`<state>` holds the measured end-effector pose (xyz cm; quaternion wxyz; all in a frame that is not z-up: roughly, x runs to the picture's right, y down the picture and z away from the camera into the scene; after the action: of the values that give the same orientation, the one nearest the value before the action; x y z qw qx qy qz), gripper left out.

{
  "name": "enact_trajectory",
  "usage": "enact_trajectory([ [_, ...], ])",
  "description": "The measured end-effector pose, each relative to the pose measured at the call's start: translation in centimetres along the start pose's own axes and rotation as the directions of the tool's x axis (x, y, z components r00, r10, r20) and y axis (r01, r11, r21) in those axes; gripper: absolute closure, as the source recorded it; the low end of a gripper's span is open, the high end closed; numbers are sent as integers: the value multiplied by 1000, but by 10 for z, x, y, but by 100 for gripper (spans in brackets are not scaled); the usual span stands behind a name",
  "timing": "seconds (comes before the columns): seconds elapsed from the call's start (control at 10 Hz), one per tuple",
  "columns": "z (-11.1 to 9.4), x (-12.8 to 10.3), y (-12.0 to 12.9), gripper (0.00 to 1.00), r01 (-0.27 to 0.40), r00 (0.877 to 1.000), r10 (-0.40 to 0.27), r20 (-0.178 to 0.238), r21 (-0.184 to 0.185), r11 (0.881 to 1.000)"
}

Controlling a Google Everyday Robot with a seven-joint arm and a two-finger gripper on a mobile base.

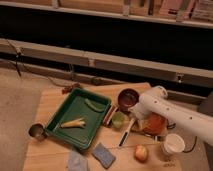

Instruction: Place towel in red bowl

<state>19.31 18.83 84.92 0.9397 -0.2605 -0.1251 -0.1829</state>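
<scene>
A crumpled grey-blue towel (77, 161) lies at the table's front edge, below the green tray (65, 109). A dark red bowl (128, 98) stands at the back middle of the table. A second, orange-red bowl (154, 124) sits to its right, partly under my white arm (172, 113). My gripper (134, 117) is low over the table between the two bowls, next to a small green cup (118, 120), far from the towel.
The tray holds a green vegetable (94, 105) and a corn cob (73, 123). A blue sponge (103, 155), an apple (141, 152), a white cup (173, 144), a dark utensil (125, 135) and a metal cup (36, 131) also stand on the wooden table (52, 100).
</scene>
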Motion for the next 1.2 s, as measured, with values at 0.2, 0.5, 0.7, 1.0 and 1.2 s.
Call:
enact_trajectory([
  [0.2, 2, -2, -1, 57, 8, 1000, -8, -1, -7, 1000],
  [0.5, 4, -1, 2, 70, 13, 1000, -14, -10, -18, 1000],
  [0.7, 4, -1, 4, 90, 14, 1000, -14, -18, -23, 1000],
  [1.0, 5, 1, 4, 97, 19, 1000, -19, 3, -39, 999],
  [1.2, 6, 2, 5, 97, 24, 1000, -24, 8, -44, 999],
])
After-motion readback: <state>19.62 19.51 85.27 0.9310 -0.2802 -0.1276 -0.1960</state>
